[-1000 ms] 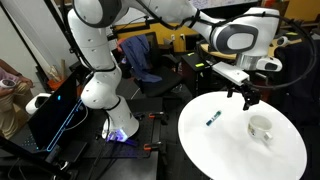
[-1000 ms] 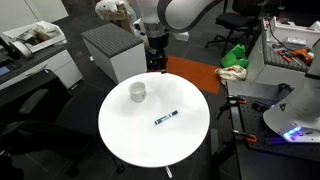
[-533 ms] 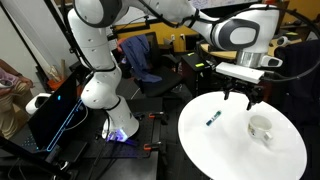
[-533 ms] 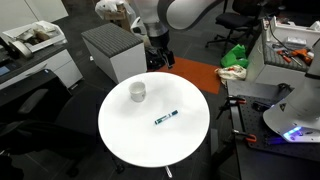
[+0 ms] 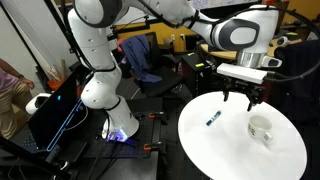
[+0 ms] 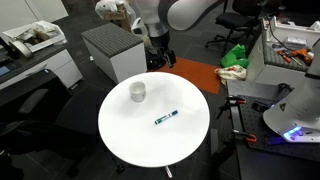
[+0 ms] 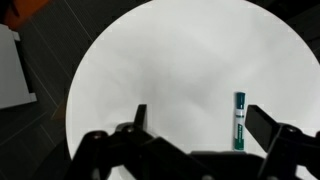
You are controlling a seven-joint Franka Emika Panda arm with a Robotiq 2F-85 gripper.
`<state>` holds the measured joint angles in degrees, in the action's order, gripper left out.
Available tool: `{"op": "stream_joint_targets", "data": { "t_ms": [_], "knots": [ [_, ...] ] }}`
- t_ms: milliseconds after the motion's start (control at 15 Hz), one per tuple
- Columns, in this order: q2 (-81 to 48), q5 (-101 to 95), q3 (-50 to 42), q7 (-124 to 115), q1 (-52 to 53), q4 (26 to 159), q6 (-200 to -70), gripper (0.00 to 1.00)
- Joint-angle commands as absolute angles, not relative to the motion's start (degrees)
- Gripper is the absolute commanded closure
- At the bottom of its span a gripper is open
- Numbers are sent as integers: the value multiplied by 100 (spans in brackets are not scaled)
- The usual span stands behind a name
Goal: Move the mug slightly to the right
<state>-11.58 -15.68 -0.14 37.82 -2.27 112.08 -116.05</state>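
Above the far edge of the round white surface, in both exterior views, the hand hangs from the downward-pointing wrist of the white arm, clear of the surface and of everything on it. Hand state: released. The wrist view shows the hand with its two dark fingers spread wide apart, and the surface visible through the gap. The mug stands upright on the surface, mouth up, near the edge (the right-hand edge as this exterior view frames it). It is lower in the picture than the hand and not touching it. In an exterior view the mug sits in the far-left part of the surface, and the hand is beyond it over the far edge. A thin blue-green pen lies flat toward the middle of the surface, well apart from the mug. In an exterior view the pen lies at a slant, nearer the centre than the mug. In the wrist view the pen lies lengthwise just inside the right-hand finger. A grey cabinet stands on the floor beyond the far edge of the surface.
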Motion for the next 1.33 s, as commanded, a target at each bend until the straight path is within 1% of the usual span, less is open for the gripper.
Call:
{"op": "stream_joint_targets", "data": {
  "t_ms": [0, 533, 1267],
  "knots": [
    [-1215, -1662, -39, 3854, -292, 11143, -11837, 0],
    [-1590, -1678, -22, 4705, -394, 10872, -12764, 0],
    [-2541, -1425, 210, 6035, -370, 9656, -12542, 0]
  ]
}}
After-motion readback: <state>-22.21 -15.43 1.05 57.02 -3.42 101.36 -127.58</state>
